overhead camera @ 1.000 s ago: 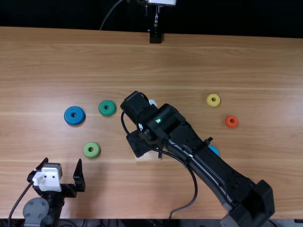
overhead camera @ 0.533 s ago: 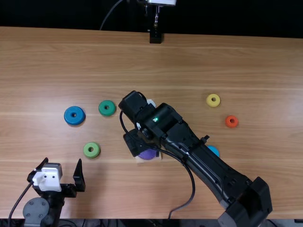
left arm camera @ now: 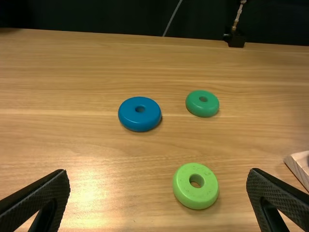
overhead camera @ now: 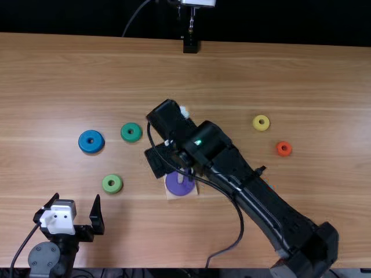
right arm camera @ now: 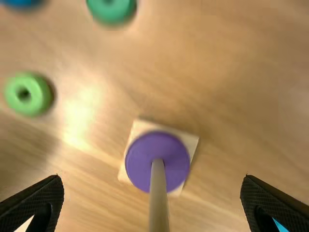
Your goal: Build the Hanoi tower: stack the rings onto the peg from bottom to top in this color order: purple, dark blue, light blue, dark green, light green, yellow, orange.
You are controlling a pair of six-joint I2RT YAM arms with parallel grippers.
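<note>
pointing up thru purple ring (right arm camera: 137,162), peg (right arm camera: 159,203) has vert. long axis.

From the top view's solid purple ring (overhead camera: 179,189) on its pale wooden base (overhead camera: 169,195), a light green ring (overhead camera: 106,184) sits at nine o'clock, a dark blue ring (overhead camera: 83,142) at ten, a dark green ring (overhead camera: 124,132) past ten, a yellow ring (overhead camera: 255,123) at two, a reddish-orange ring (overhead camera: 279,149) past two; the light brown table (overhead camera: 232,69) has fine darker streaks

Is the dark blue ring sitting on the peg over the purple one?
No, the dark blue ring lies flat on the table, near the dark green ring.
</note>
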